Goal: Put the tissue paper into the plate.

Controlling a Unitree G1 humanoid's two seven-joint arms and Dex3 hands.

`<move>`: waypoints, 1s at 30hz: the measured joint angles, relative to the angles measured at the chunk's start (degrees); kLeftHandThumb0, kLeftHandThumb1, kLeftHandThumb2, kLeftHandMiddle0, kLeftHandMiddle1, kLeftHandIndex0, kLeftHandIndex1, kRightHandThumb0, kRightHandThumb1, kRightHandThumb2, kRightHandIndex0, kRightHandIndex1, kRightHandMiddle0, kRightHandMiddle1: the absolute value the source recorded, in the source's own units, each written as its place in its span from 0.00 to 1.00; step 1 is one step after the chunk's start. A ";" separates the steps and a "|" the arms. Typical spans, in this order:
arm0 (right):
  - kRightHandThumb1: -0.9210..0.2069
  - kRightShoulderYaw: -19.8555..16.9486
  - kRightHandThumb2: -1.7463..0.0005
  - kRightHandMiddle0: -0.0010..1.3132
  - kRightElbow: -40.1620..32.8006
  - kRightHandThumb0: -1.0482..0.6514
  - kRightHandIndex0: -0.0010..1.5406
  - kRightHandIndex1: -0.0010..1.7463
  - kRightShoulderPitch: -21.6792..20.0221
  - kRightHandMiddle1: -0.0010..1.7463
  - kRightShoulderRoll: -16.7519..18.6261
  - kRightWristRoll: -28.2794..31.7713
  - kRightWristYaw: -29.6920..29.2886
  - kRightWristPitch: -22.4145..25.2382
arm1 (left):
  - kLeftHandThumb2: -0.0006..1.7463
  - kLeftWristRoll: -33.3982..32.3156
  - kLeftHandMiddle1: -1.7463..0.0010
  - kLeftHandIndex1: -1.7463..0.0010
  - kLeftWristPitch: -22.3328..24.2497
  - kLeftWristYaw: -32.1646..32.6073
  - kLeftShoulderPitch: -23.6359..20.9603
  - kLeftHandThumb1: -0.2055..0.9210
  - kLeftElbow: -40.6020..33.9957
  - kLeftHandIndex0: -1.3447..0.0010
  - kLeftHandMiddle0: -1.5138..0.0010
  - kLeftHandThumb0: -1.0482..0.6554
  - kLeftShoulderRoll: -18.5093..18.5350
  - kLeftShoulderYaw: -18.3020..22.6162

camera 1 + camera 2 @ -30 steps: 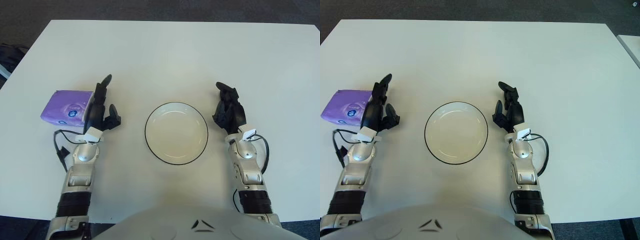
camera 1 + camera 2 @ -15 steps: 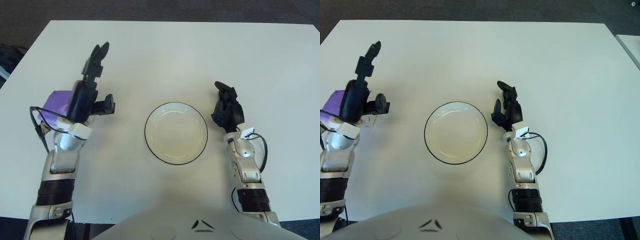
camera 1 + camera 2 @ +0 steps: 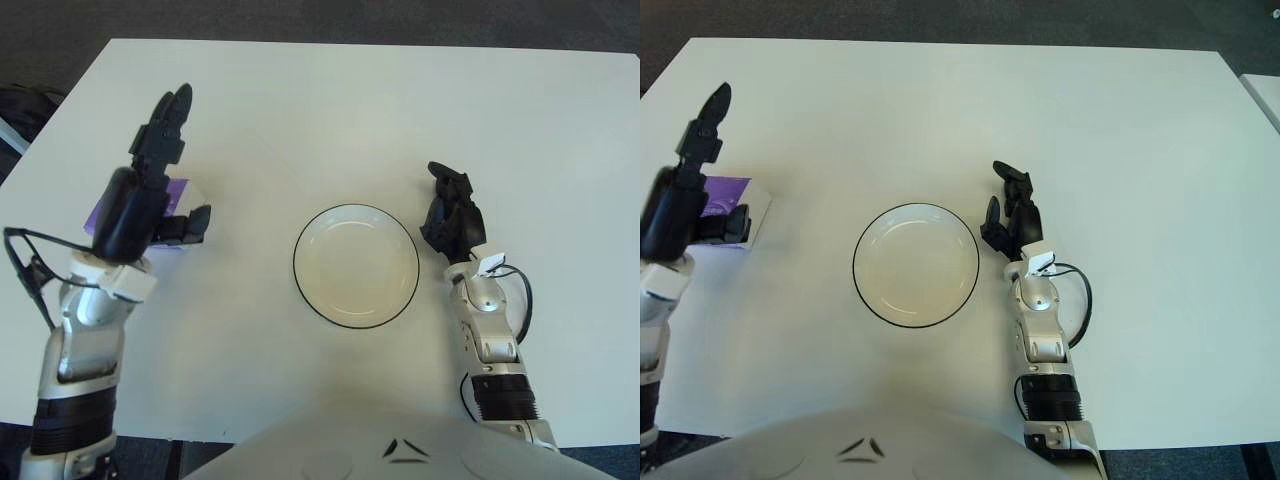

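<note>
- Left eye view: 1 purple tissue paper pack (image 3: 176,200) lies on the white surface (image 3: 330,110), at the left, well apart from the plate (image 3: 356,266).
- The left hand (image 3: 148,195) shows over the pack and hides most of it; only the pack's right edge and a corner show beside the palm. Its fingers (image 3: 165,125) are stretched out and apart, gripping nothing; whether the hand touches the pack cannot be told.
- 1 white plate with a dark rim sits near the middle of the surface, holding nothing.
- The right hand (image 3: 452,215) shows just beside the plate's right rim, fingers loosely bent, holding nothing.
- Right eye view: the pack (image 3: 735,205) shows more of its purple top and pale right end, just right of the left hand (image 3: 685,195).
- The plate (image 3: 916,265) lies between the pack and the right hand (image 3: 1010,215), which is close to its right rim.
</note>
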 measured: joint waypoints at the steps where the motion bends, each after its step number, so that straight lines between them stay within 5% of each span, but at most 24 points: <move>1: 0.00 0.13 0.50 0.00 0.00 0.27 0.22 0.03 -0.03 0.47 0.14 -0.02 -0.01 -0.02 | 0.51 0.76 1.00 0.95 0.02 0.00 -0.26 1.00 -0.69 1.00 0.94 0.00 0.57 0.60; 9: 0.00 0.32 0.50 0.00 0.00 0.26 0.22 0.03 -0.62 0.46 0.36 -0.23 -0.04 -0.10 | 0.54 5.20 1.00 0.95 -3.83 0.75 2.85 1.00 -2.20 1.00 0.93 0.00 2.35 5.78; 20: 0.00 0.01 0.50 0.00 0.63 0.26 0.22 0.03 -0.69 0.46 0.39 -0.52 -0.36 -0.06 | 0.52 3.35 1.00 0.95 -3.70 -8.93 16.17 1.00 -3.66 1.00 0.97 0.00 11.15 24.40; 30: 0.00 0.02 0.50 0.00 1.78 0.26 0.22 0.03 -1.71 0.46 0.33 -0.55 -0.39 -0.08 | 0.48 9.39 1.00 0.92 4.02 -18.17 14.69 1.00 -4.99 1.00 0.98 0.00 20.59 25.57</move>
